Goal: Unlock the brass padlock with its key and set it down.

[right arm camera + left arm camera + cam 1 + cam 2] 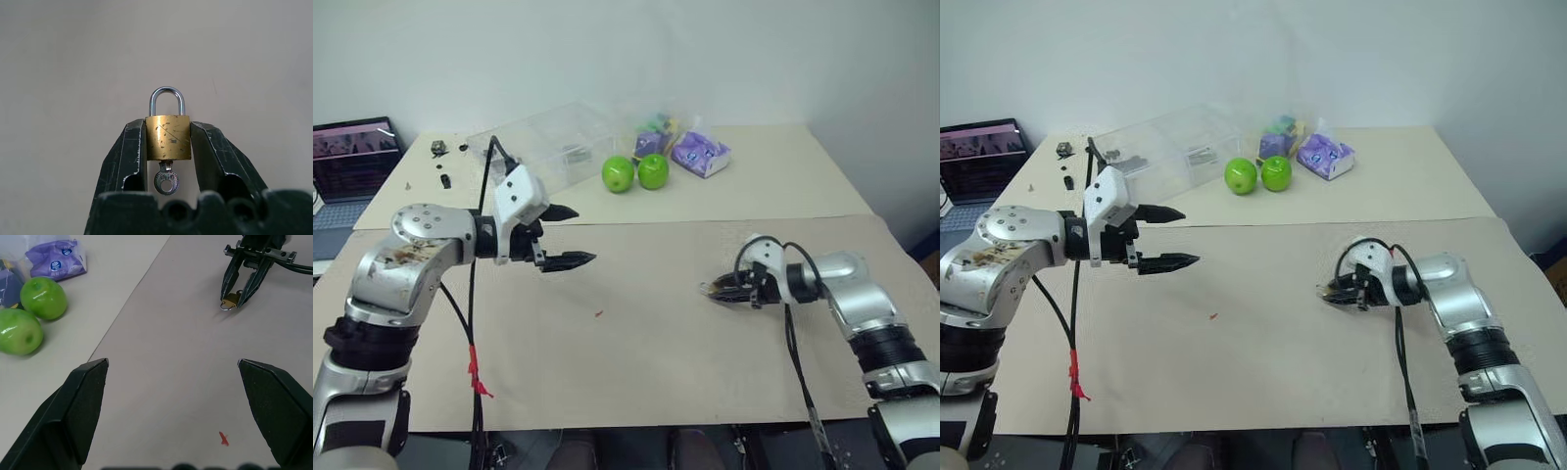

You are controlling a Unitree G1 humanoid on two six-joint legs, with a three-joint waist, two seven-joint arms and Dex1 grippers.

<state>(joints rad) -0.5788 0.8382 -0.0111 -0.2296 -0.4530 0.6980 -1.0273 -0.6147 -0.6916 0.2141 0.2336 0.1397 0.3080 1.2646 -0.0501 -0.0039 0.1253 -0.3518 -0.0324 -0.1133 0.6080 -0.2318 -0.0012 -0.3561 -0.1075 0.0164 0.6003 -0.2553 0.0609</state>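
The brass padlock (168,137) is a small golden block with a closed silver shackle. My right gripper (168,139) is shut on its two sides. The key (167,180) sticks out of the lock's underside, toward the wrist. The held padlock (229,301) hangs just above the tan table mat, between the right gripper's (717,290) fingers, at the table's right. My left gripper (570,236) hovers open over the mat's left half, well apart from the lock, pointing toward it, with nothing between its fingers (85,396).
Two green apples (634,173) lie behind the mat, next to purple packets (701,154) and a clear plastic box (548,147). A laptop (352,162) stands at the far left. A tiny red speck (598,313) marks the mat's middle.
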